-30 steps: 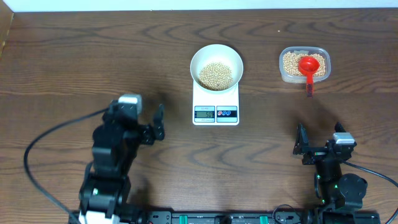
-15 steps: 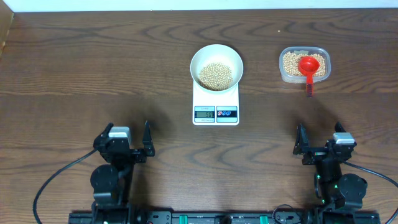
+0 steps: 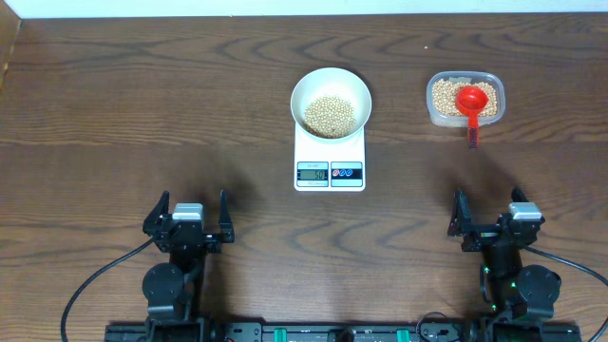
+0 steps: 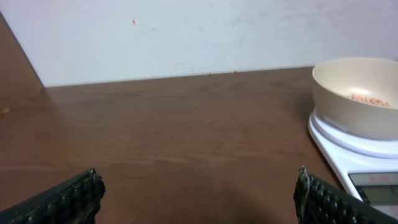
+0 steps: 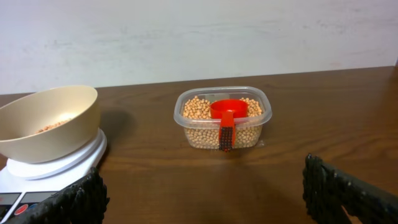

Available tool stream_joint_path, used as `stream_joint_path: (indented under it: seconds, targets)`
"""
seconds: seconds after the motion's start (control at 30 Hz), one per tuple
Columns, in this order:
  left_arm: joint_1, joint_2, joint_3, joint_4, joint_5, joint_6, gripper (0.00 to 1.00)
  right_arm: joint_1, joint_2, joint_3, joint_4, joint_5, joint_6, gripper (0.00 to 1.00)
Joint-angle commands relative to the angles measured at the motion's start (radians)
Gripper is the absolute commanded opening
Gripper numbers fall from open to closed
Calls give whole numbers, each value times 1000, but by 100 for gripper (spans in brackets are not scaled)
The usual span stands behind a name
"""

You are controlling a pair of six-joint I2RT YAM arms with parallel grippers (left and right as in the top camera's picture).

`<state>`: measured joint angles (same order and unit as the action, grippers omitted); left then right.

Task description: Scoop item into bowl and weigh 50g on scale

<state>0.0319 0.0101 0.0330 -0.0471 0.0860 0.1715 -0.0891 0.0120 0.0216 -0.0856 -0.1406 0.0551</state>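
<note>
Overhead view: we are looking down on a dark brown wooden table [image 3: 142,95].
Left arm: the left gripper [image 3: 192,203] is sitting near the front edge, jaws wide apart, gripping nothing.
Right arm: the right gripper [image 3: 488,205] is likewise gaping fully, empty.
Scale: a small white rectangular kitchen scale [image 3: 330,150] is sitting mid-table.
Bowl: a round white shallow bowl [image 3: 302,87] is sitting on the scale.
Beans: small round tan-yellow beans [image 3: 329,115] are lying in the bowl; more are filling a clear plastic tub [image 3: 428,100] at right.
Scoop: a red plastic scoop [image 3: 470,99] is lying in the tub.
</note>
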Motion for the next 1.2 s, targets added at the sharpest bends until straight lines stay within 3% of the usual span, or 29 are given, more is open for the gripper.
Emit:
stream_joint_path:
  seconds: [0.0,1.17]
  targets:
    - [5,-9,-29,9,-19,19,100,6,-6,-6,0,8,-5,99]
    - [2,-6,-29,-19,-26,11,100,6,-6,-6,0,8,-5,99]
